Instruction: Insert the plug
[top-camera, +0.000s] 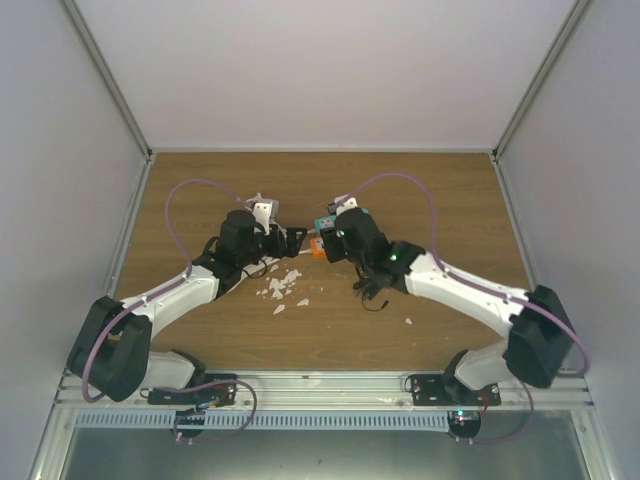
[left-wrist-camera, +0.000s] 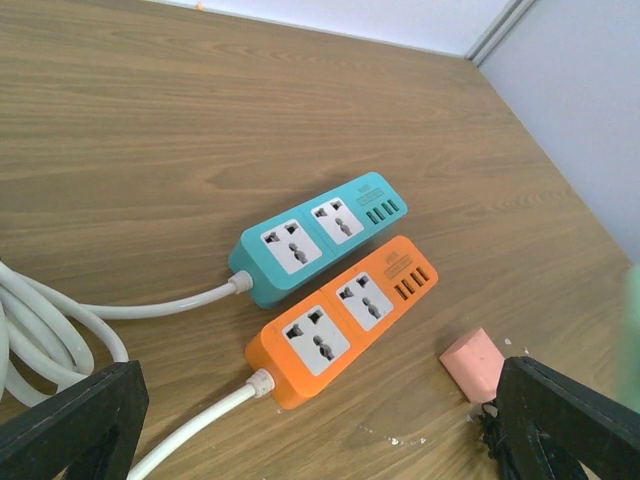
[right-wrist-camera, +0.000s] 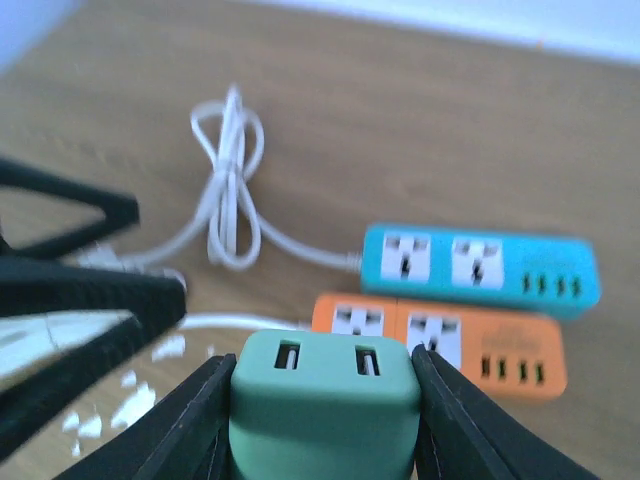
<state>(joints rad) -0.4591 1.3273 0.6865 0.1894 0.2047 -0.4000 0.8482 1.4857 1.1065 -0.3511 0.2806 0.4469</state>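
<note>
Right gripper (right-wrist-camera: 322, 405) is clamped on a mint-green blocky plastic plug adapter (right-wrist-camera: 322, 380) with two USB slots, close to the long side of the orange rectangular plastic power strip (right-wrist-camera: 440, 345). A teal rectangular plastic power strip (right-wrist-camera: 480, 265) lies parallel, just beside the orange strip's other long side. Left gripper (left-wrist-camera: 320, 440) has its jaws wide apart with nothing between, near the orange strip's cable end. A small pink block (left-wrist-camera: 472, 362) sits near the orange strip's USB end. A coiled white cable (right-wrist-camera: 230, 190) lies beyond its cable end.
</note>
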